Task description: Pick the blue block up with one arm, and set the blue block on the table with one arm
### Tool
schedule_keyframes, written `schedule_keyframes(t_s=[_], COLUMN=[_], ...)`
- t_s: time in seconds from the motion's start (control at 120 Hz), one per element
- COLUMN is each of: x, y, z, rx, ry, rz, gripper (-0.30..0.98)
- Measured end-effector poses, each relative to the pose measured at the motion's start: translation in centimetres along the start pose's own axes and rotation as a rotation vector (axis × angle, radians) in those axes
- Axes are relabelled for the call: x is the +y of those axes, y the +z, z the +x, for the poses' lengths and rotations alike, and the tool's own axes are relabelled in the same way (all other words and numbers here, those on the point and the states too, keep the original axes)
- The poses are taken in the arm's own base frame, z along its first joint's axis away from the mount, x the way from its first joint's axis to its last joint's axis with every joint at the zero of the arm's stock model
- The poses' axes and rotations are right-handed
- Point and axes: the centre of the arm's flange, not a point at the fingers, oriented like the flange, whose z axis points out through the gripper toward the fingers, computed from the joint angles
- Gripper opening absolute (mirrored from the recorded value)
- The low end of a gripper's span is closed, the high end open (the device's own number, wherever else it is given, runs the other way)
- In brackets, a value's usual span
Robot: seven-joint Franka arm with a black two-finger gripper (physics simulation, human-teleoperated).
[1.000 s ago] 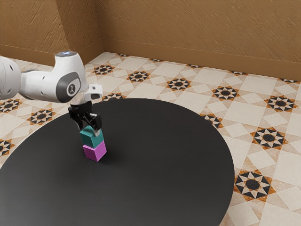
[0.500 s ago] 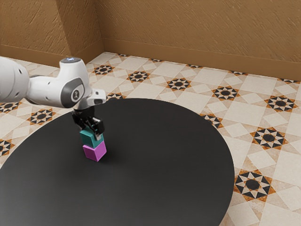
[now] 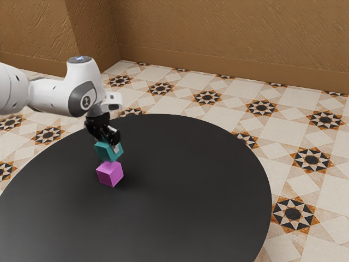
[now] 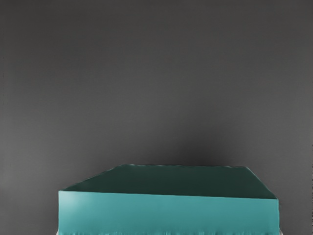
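My pincer [image 3: 108,144] is clenched on the blue block [image 3: 109,152], which hangs from my grasp above the table, its colour nearer teal. In the wrist view the block is close against me, one side bright teal and the adjoining one a deep, shaded green. At each of its lower corners there I see a pale sliver, too small to make out in full.

Just below my block, with a narrow gap between, is the magenta block [image 3: 110,175], resting on the table, one corner toward the exterior view's camera and a soft shadow beside it. My white arm [image 3: 52,96] reaches in from the exterior view's left.

Around the magenta block spreads the black table [image 3: 191,191], with a smooth surface and a curved edge. Past that edge runs the pale tiled floor [image 3: 182,100], patterned with dark eight-pointed stars trimmed in orange. Farthest off stands the rough brown wall [image 3: 229,33], with a plain brown skirting [image 3: 229,68] along its foot and a corner toward the exterior view's left.
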Motion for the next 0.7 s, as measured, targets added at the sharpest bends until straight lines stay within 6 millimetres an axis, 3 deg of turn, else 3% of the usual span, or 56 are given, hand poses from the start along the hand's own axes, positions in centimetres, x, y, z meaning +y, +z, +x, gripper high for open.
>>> schedule_keyframes(t_s=[0.058,0.1,0.183,0.25,0.358,0.467,0.583,0.7], x=[-0.1,0.1,2.6,4.3,5.8,6.1,6.6,6.8], y=[-0.6,-0.8,-0.1,1.3,5.0,6.0,6.0,5.9], z=[0.8,2.8,7.5,9.4,10.0,10.0,10.0,9.9], rx=[0.016,0.032,0.055,0.046,-0.007,-0.029,-0.035,-0.039], ry=[0.0,0.009,0.057,0.083,0.1,0.098,0.1,0.104], rz=[0.011,0.023,0.029,0.025,0.019,0.018,0.008,-0.004], gripper=[0.2,0.19,0.19,0.17,0.16,0.15,0.39,0.51])
